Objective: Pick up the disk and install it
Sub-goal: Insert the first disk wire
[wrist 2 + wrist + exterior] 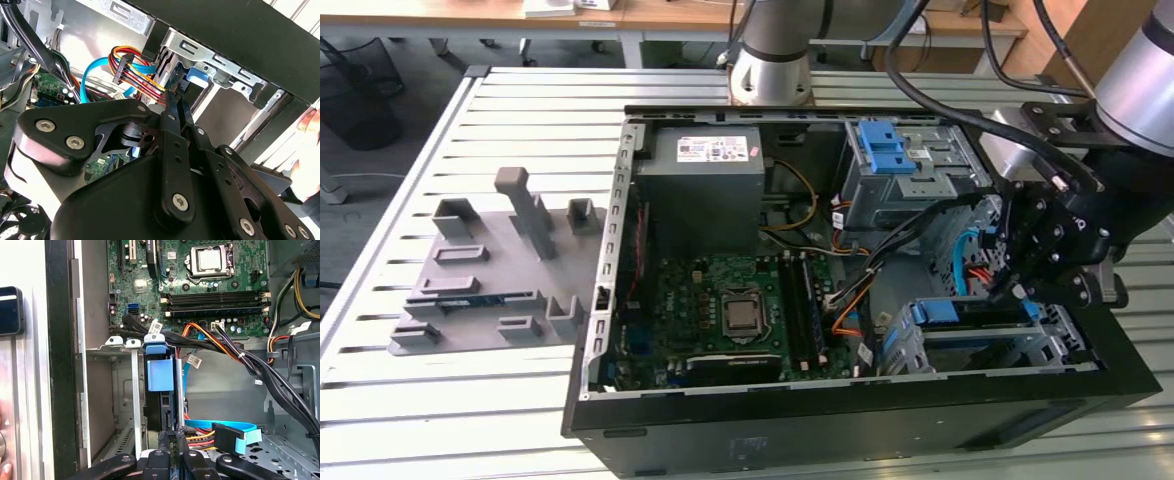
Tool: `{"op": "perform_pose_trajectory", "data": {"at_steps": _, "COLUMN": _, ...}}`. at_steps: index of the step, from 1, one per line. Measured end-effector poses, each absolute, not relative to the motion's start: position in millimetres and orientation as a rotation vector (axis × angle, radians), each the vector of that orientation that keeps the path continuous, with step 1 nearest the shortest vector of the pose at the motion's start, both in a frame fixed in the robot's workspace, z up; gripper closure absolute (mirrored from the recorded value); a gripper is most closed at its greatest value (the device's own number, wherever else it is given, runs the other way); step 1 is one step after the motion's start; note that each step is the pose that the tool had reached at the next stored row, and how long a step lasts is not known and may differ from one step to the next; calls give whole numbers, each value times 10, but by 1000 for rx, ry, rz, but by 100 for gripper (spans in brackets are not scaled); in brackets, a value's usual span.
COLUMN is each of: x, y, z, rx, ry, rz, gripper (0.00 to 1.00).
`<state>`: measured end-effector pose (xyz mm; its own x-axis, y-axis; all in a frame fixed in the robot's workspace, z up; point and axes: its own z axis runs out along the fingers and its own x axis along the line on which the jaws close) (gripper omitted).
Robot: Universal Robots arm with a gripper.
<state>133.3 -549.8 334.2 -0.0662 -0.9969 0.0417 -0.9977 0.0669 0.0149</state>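
The disk (167, 412) stands on edge inside the lower drive cage (987, 340) of the open computer case. Its blue bracket (160, 372) (947, 312) faces the motherboard. The bracket's blue tab (197, 76) also appears in the second wrist view. My black gripper (1007, 290) hangs over the cage at the exterior view's right. Its fingers are shut close together, and the fingertips (173, 436) (175, 97) rest at the disk's near end. The disk's near edge is most likely held between them.
Blue and orange-red cables (220, 427) run beside the cage. The case also holds the grey power supply (707, 190), the motherboard (720, 310) and an upper cage with a blue latch (887, 150). A grey fixture (494, 260) lies on the slatted table. A person's hand (4, 467) is outside the case wall.
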Motion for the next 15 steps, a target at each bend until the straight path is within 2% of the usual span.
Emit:
{"op": "perform_pose_trajectory", "data": {"at_steps": 12, "x": 1334, "y": -5498, "z": 3350, "rx": 2122, "ry": -2263, "rz": 26, "gripper": 84}}
{"op": "perform_pose_trajectory", "data": {"at_steps": 15, "x": 1334, "y": -5500, "z": 3350, "rx": 2129, "ry": -2270, "rz": 9, "gripper": 84}}
